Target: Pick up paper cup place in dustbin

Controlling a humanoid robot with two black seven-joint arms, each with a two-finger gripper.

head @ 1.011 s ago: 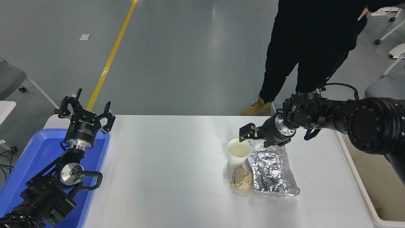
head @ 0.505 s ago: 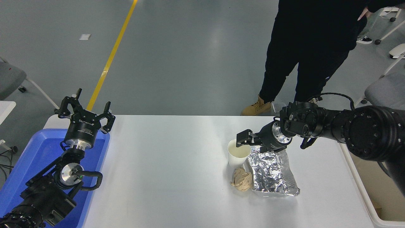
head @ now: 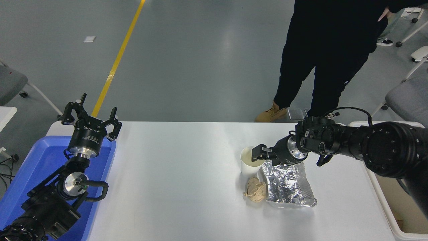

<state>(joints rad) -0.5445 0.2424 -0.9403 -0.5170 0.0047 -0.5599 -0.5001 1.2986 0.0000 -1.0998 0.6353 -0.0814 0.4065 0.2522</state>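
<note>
Right gripper [head: 258, 154] at paper cup [head: 250, 162] rim, one finger apparently dipped inside mouth, other outside right wall; looks set for rim pinch, but cannot tell if fingers pressed onto wall yet. Cup upright on white table [head: 180, 174], right of centre, just beside foil tray [head: 288, 183], crumpled brown paper ball [head: 255, 190] in front. Dustbin [head: 384, 207] at right table edge, short carry. Left gripper [head: 89, 117] parked over blue tray [head: 30, 174], fingers spread. Person [head: 321, 50] standing far side.
</note>
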